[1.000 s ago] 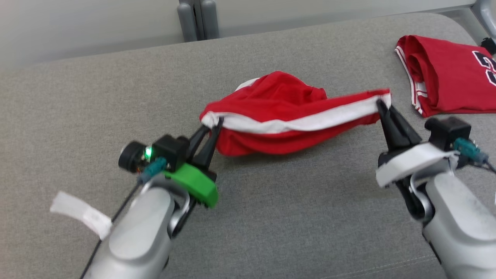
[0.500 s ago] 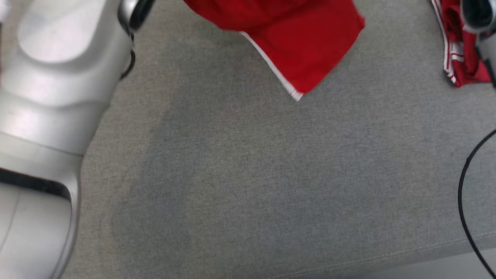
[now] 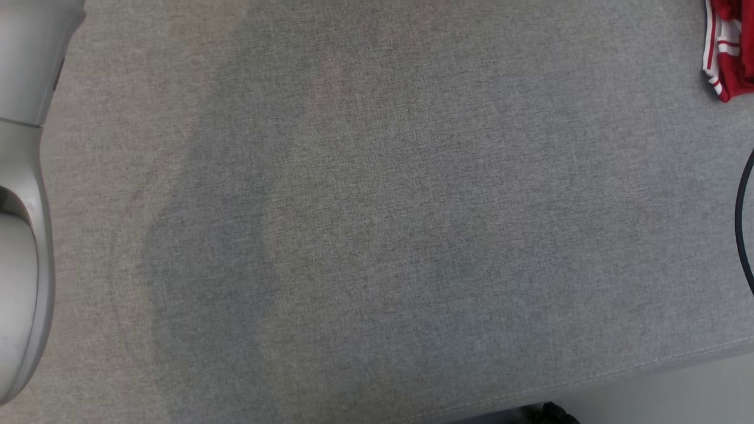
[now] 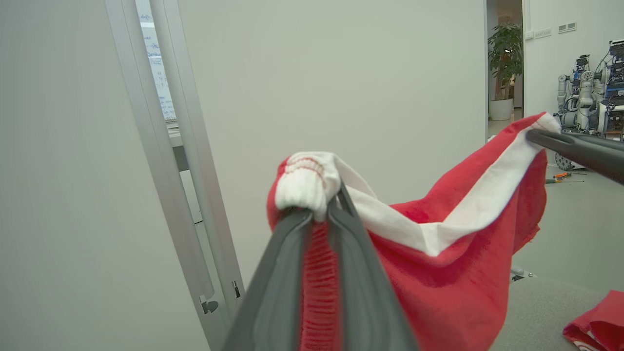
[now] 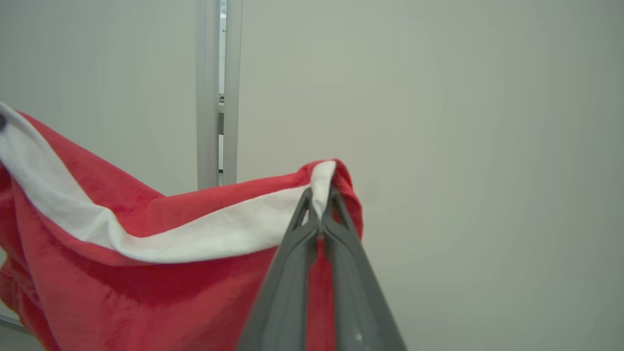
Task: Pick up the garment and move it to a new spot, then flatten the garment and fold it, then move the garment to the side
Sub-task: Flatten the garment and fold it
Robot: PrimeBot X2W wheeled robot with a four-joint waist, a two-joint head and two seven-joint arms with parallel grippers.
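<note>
Grey fabric worktop point(image 3: 377, 235) under the head camera; pale wall point(image 5: 487, 122) behind both wrists. Red garment point(image 4: 453, 273) hangs in the air between the arms, its white band stretched along the top edge. Left claw point(image 4: 319, 209) clamped on one bunched end of the band. Right claw point(image 5: 319, 195) pinched tight on the other end. A second red garment point(image 3: 730, 53) lies at the worktop's far right edge.

Step judged: carrying to a new spot.

Next: lower onto bare worktop, apart from the second garment, band taut so the cloth lands flat.
</note>
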